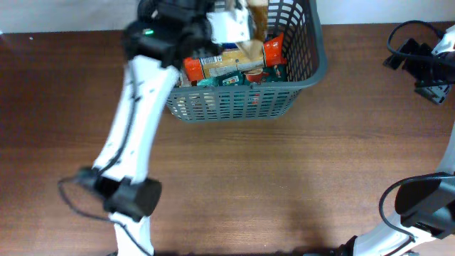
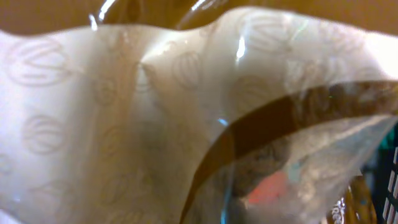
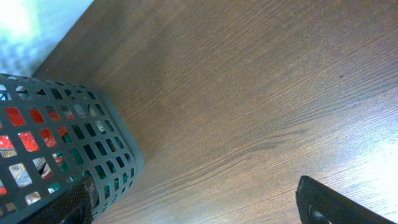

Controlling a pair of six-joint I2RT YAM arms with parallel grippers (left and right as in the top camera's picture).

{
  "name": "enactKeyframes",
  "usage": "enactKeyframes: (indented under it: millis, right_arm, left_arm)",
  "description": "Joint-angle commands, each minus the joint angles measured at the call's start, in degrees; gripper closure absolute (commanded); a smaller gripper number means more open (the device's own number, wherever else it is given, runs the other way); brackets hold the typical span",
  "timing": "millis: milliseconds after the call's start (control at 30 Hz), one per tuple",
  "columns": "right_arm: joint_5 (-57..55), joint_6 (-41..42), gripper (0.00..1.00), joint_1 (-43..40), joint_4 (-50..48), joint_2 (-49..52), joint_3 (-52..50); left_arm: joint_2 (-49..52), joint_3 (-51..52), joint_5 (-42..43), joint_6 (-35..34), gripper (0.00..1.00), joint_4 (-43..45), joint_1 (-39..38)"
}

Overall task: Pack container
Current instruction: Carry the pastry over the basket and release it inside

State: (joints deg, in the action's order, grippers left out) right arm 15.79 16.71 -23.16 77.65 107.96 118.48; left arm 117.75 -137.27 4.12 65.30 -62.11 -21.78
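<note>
1. Several snack packets are already lying in the container (image 1: pixel 302 84), which is sitting at the far middle of the table (image 1: pixel 284 178); an orange packet (image 1: pixel 213 65) and a green packet (image 1: pixel 234 80) are showing above its near wall.
2. The left arm (image 1: pixel 135 121) is reaching from the near edge over the container's left half, and its wrist is hanging above the load.
3. The left wrist camera is being filled by a pale, glossy wrapper (image 2: pixel 93 124) with faint printed logos and a brown band. No fingers are showing there, but the left gripper is gripping this wrapper.
4. The right gripper (image 3: pixel 199 211) is waiting well off to the right with its fingers spread wide and nothing between them, looking along bare wood toward the container's rounded corner (image 3: pixel 93 143).
5. The container is looking like stiff moulded plastic: probably light by itself, and growing heavier as packets are going in.
6. Its smooth base is likely sliding easily on the wood, so a push from a descending packet could be shifting it.
7. If it needs steadying or moving, the solid rim is seeming the best hold, with one finger inside and one outside; the slotted lattice below is looking thinner and more likely to flex.
</note>
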Motion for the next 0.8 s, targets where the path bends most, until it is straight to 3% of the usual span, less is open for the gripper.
enactKeyframes:
  millis: [0, 200, 233, 267, 333, 467, 500, 767]
  right_arm:
    - [0.26, 0.26, 0.01, -0.07, -0.04, -0.59, -0.31]
    - [0.28, 0.26, 0.01, -0.07, -0.04, -0.59, -0.31]
    - [0.28, 0.26, 0.01, -0.07, -0.07, -0.59, -0.31]
    - [0.28, 0.26, 0.01, -0.07, -0.04, -0.59, -0.31]
    - [0.28, 0.26, 0.01, -0.07, -0.04, -0.59, -0.31]
    - [0.28, 0.26, 0.01, -0.07, -0.07, -0.59, -0.31]
    - [0.28, 0.26, 0.01, -0.07, -0.04, -0.59, -0.31]
    - [0.28, 0.26, 0.01, -0.07, -0.04, -0.59, -0.31]
  left_arm:
    - [5.38, 0.52, -7.43, 1.77, 0.98, 0.09, -1.7]
    - [11.04, 0.52, -11.45, -7.32, 0.98, -3.34, -3.32]
    - [11.43, 0.52, -11.61, -8.37, 0.93, -4.15, -3.54]
    - [11.47, 0.52, -11.82, -9.7, 0.75, -4.92, -3.78]
    - [11.43, 0.48, -12.85, -13.11, 0.27, -5.92, -4.28]
    - [10.54, -1.62, -16.22, -19.67, 0.13, -9.29, -5.53]
    - [10.1, -2.56, -16.2, -20.15, 0.04, -10.62, -5.81]
    - [3.34, -13.97, -22.88, -31.47, 0.01, -17.11, -5.99]
